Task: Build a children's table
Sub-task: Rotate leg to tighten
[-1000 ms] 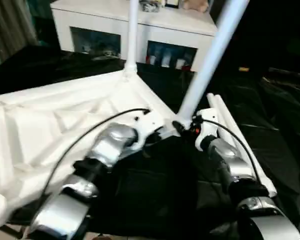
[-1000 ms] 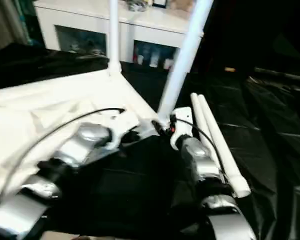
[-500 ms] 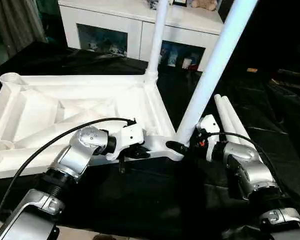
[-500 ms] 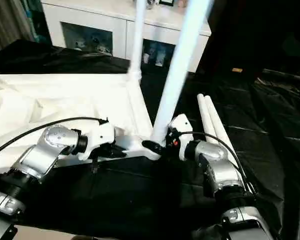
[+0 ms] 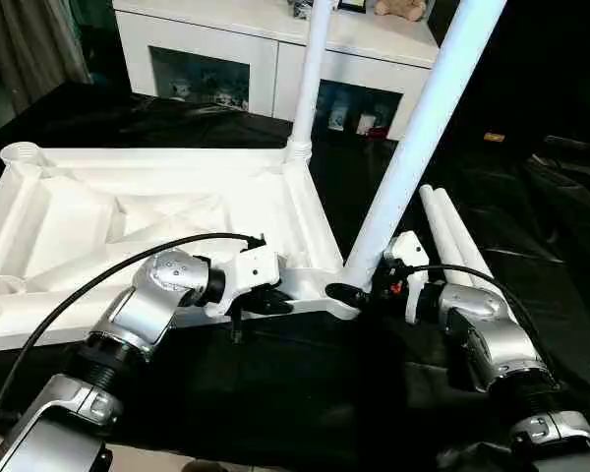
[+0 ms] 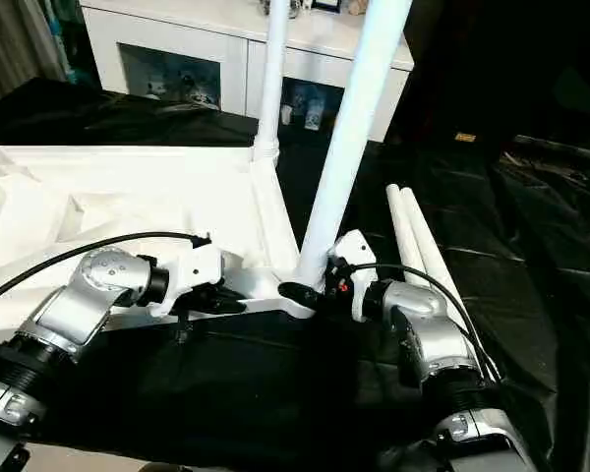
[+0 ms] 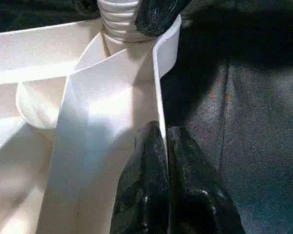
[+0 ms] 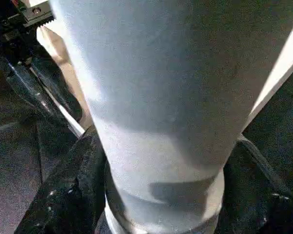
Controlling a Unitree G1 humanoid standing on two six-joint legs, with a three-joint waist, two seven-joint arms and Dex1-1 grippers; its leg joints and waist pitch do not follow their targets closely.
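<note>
The children's table's white tabletop [image 5: 128, 211] lies upside down, its ribbed underside up. One leg [image 5: 310, 79] stands upright in the far right corner socket. A second leg [image 5: 418, 138] leans to the right out of the near right corner socket. My right gripper [image 5: 362, 287] is shut on this leg's base, one black finger [image 8: 68, 190] on either side of it. My left gripper [image 7: 163, 131] is shut on the thin wall of the tabletop's near rim, a short way from that socket.
Two loose white legs [image 5: 452, 231] lie side by side on the black cloth [image 5: 305, 393] to the right of the tabletop. A white glass-door cabinet [image 5: 226, 49] stands behind. The far left corner socket [image 5: 20, 154] is empty.
The head view has swung and steadied. My right gripper's fingers have drawn in around the leaning leg's base. My left gripper keeps its hold on the rim.
</note>
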